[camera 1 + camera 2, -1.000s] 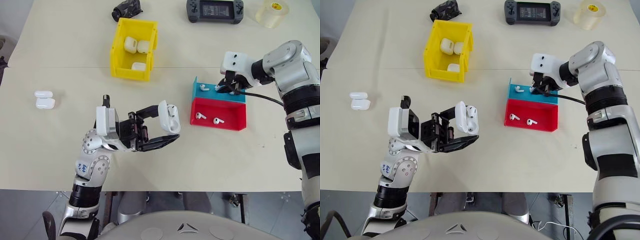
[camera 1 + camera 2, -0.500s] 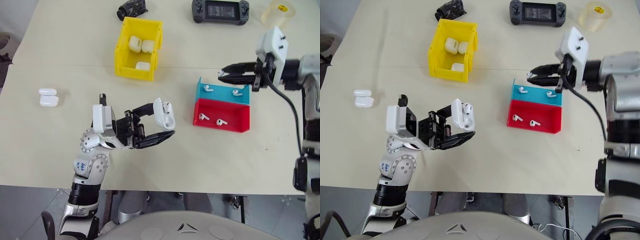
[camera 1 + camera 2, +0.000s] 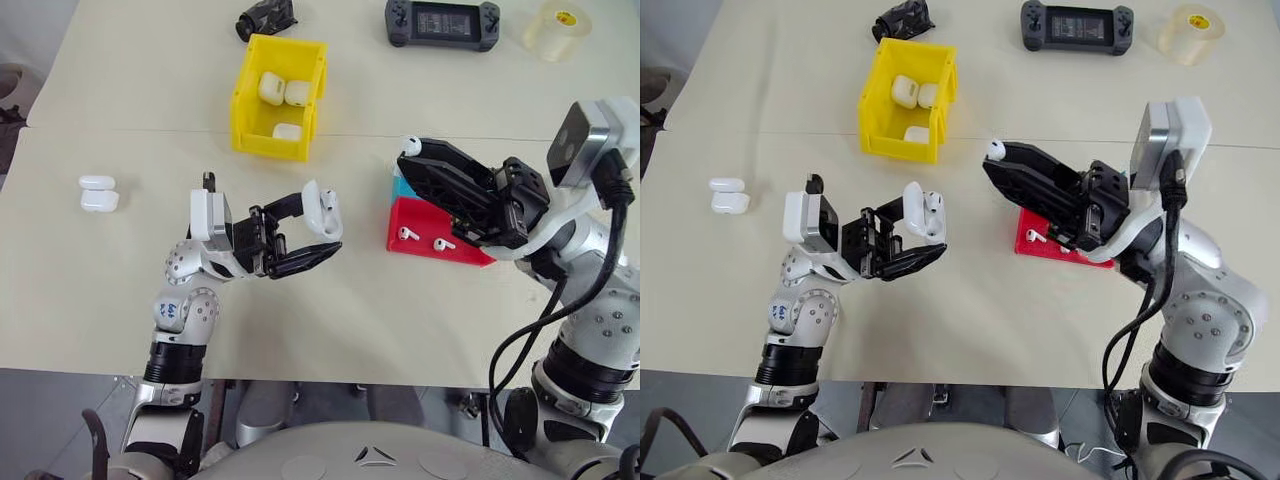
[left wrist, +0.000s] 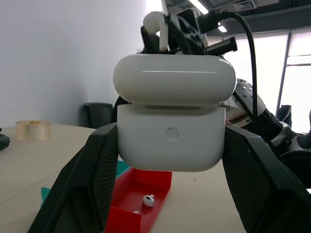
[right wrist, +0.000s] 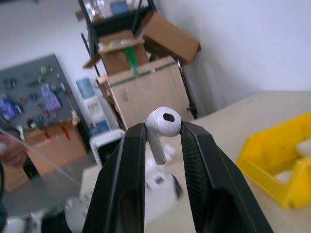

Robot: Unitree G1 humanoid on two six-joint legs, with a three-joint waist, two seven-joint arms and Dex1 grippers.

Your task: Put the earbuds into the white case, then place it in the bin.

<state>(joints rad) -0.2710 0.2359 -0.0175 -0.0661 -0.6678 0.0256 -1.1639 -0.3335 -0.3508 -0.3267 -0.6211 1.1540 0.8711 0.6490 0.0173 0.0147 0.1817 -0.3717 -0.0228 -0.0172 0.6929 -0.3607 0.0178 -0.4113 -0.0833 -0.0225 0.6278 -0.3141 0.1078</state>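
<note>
Bringing the right pincer (image 3: 998,160) back from the trays, I now hold one earbud (image 5: 160,127) pinched between its two fingers, bud end up. A second ago this pincer was down at the blue tray (image 3: 398,185); now it is lifted off the surface and turned toward the left pincer (image 3: 318,232). The earbud tip (image 3: 410,146) stands well above the surface, near the middle, still apart from the case (image 3: 322,210).

The left pincer is closed on the case and holds it in the air over the near half of the surface, lid flipped open, the open side turned up and toward the right arm. One earbud seems to sit inside already, but I cannot tell for sure. This arm has almost not moved.

I think the pick is done, and the next step is to put the earbud in the case. It needs careful aim, because the socket is small and the stem must go in first. Two earbuds (image 3: 402,234) lie in the red tray (image 3: 440,259). The bin (image 3: 248,133) stands toward the far edge, with three cases inside. One more case lies near the left edge.
</note>
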